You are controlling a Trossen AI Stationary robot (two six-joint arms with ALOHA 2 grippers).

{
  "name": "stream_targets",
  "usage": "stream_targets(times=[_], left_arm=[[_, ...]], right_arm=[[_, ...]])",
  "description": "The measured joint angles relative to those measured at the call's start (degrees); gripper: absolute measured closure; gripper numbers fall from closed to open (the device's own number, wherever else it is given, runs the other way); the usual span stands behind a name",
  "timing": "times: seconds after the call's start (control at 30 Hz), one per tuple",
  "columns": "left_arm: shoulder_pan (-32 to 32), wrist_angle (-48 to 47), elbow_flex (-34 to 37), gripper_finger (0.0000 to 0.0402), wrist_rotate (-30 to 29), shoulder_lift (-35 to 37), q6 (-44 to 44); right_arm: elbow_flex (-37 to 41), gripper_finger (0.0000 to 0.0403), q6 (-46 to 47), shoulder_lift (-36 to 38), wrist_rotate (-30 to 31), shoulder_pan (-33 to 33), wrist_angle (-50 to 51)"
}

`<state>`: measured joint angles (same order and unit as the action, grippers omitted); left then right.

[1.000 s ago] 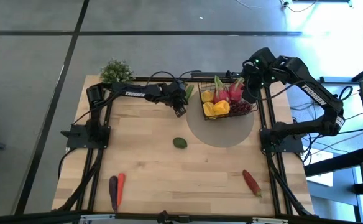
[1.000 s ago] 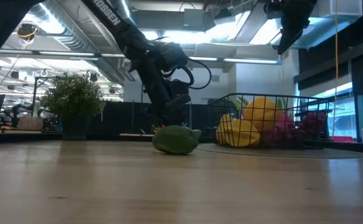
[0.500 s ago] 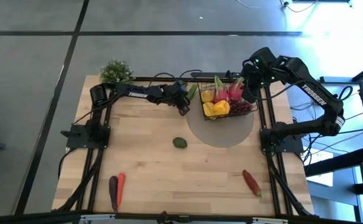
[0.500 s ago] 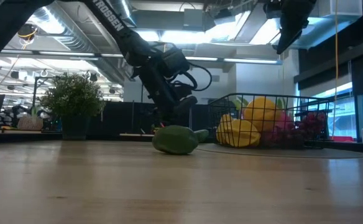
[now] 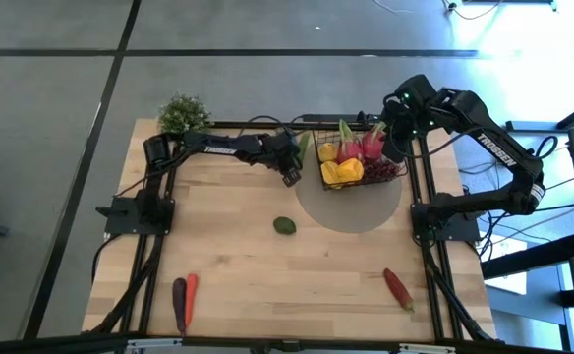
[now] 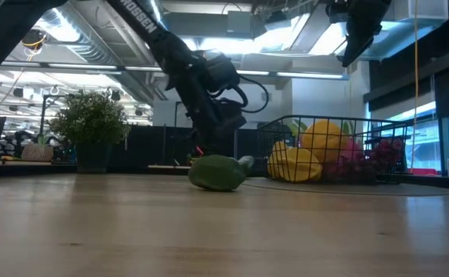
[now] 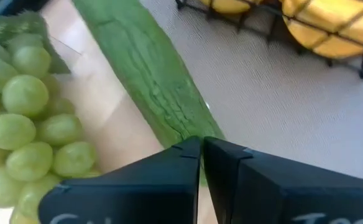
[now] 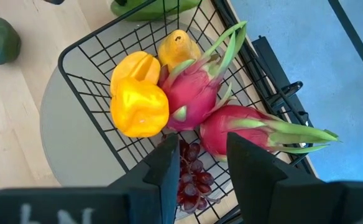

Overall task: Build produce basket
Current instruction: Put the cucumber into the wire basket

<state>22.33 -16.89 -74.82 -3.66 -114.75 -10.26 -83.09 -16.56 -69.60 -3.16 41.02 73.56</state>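
Observation:
The black wire basket point(image 5: 358, 162) stands on a grey round mat and holds a yellow pepper point(image 8: 138, 102), two pink dragon fruits point(image 8: 197, 93), a lemon and purple grapes point(image 8: 191, 177). A cucumber point(image 7: 150, 74) lies on the table left of the basket, beside green grapes point(image 7: 26, 124). My left gripper point(image 7: 201, 144) is shut, slanting down at the cucumber's near end. My right gripper point(image 8: 199, 162) hangs open above the basket's right end with nothing between its fingers. An avocado point(image 5: 284, 225) lies mid-table. My left gripper's shut fingertips point(image 7: 188, 152) stand right at the cucumber's end point(image 7: 191, 127), coming from above on a slant. The fingers hide the spot, so I cannot tell whether they touch it. The cucumber lies flat on the table.
A potted plant point(image 5: 183, 113) stands at the far left corner. A carrot point(image 5: 191, 293) and an eggplant point(image 5: 179, 303) lie near the front left edge, a red chili point(image 5: 398, 287) near the front right. Bare wood spans the table's middle and front.
My left arm has stretched a little toward the table's right, bringing its gripper slightly nearer the basket and the cucumber's end. My right arm has kept still.

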Motion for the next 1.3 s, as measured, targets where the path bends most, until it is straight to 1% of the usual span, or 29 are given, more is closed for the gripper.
stream_targets(times=[0.27, 0.53, 0.67, 0.87, 0.93, 1.07, 1.13, 1.3], left_arm=[[-1.48, -15.7, -5.19, 0.0401, 1.38, 0.0, 3.35], [-4.71, -28.75, -7.9, 0.0401, 10.85, 0.04, 6.27], [-7.46, -36.15, -9.43, 0.0401, 12.94, -0.11, 9.4], [-11.83, -41.74, -9.75, 0.0401, 17.51, -0.18, 14.17], [-13.29, -41.56, -9.78, 0.0401, 17.09, -0.18, 15.07], [-15.15, -41.49, -10.26, 0.0401, 13.86, 0.08, 14.12], [-15.52, -42.05, -10.81, 0.0401, 13.05, 1.13, 13.25], [-16.2, -45.53, -13.93, 0.0401, 9.21, 3.66, 10.67]], right_arm=[[0.0, 0.0279, 0.0, 0.0, 0.0, -0.01, 0.0], [0.0, 0.0279, 0.0, 0.0, -0.02, 0.01, 0.0], [0.0, 0.0279, -0.24, 0.0, -0.02, -0.01, 0.02], [0.02, 0.0279, -0.3, 0.0, -0.04, 0.0, 0.02], [0.02, 0.0279, -0.32, 0.0, -0.04, -0.01, 0.03], [0.02, 0.0279, -0.69, 0.0, -0.07, 0.02, 0.02], [0.02, 0.0279, -2.8, 0.0, -0.63, -0.01, 0.21], [0.02, 0.0288, -6.49, -0.02, -6.43, -0.03, 0.37]])
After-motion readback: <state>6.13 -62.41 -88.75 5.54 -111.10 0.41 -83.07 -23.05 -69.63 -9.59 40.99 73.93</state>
